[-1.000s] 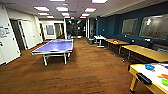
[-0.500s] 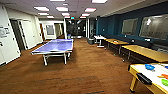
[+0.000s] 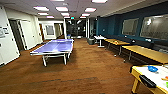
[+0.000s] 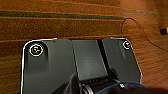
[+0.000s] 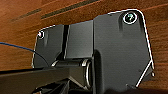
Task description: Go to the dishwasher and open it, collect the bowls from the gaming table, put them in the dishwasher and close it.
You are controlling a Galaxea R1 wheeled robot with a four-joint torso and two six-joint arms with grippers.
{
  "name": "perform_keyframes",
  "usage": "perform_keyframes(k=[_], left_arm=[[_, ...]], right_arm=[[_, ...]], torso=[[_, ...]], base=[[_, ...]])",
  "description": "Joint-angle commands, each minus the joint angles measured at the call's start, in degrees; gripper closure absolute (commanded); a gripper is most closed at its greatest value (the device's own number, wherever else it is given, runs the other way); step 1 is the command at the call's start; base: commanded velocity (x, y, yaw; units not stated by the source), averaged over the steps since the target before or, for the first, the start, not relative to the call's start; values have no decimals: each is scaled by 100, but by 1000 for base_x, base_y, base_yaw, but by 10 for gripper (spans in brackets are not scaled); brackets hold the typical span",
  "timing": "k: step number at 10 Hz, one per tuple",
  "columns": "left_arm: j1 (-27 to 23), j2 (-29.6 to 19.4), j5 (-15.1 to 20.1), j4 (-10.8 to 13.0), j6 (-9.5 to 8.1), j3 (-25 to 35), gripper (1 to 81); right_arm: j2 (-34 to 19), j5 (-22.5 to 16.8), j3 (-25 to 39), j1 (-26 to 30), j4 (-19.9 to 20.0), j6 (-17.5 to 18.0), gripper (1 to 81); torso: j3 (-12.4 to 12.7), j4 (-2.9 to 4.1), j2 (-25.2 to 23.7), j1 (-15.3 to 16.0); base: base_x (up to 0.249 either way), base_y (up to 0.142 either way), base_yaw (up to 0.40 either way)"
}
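The gaming table [image 3: 136, 72] stands at the lower right of the head view, with a glossy white top, yellow sides and a black goal slot [image 3: 147, 81] at its near end. A blue bowl [image 3: 152, 68] sits on its top near that end. Further right, at the picture's edge, lies a small orange shape [image 3: 165, 78] that I cannot make out. The dishwasher is out of view. Both wrist views look down past the robot's dark plate onto brown wood floor [image 4: 75, 27].
A blue table-tennis table [image 3: 56, 47] stands left of centre. Plain yellow-wood tables [image 3: 147, 53] line the right wall under dark windows, with a small white table [image 3: 100, 38] beyond. A doorway [image 3: 16, 35] opens on the left. A thin cable [image 4: 135, 27] lies on the floor.
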Motion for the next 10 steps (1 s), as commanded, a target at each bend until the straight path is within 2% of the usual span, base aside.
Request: perform_keyframes(k=[1,4,10], left_arm=[[-260,1,251,10,14,26,10],[-269,10,251,10,14,27,10],[-277,1,260,10,5,35,10]], right_arm=[[-26,-324,34,236,-5,-20,10],[-17,-324,16,253,-5,-20,10],[-17,-324,-2,236,-5,-20,10]], torso=[[0,0,0,0],[-2,0,0,2],[-2,0,2,2]], base=[[149,0,0],[124,0,0],[0,0,0]])
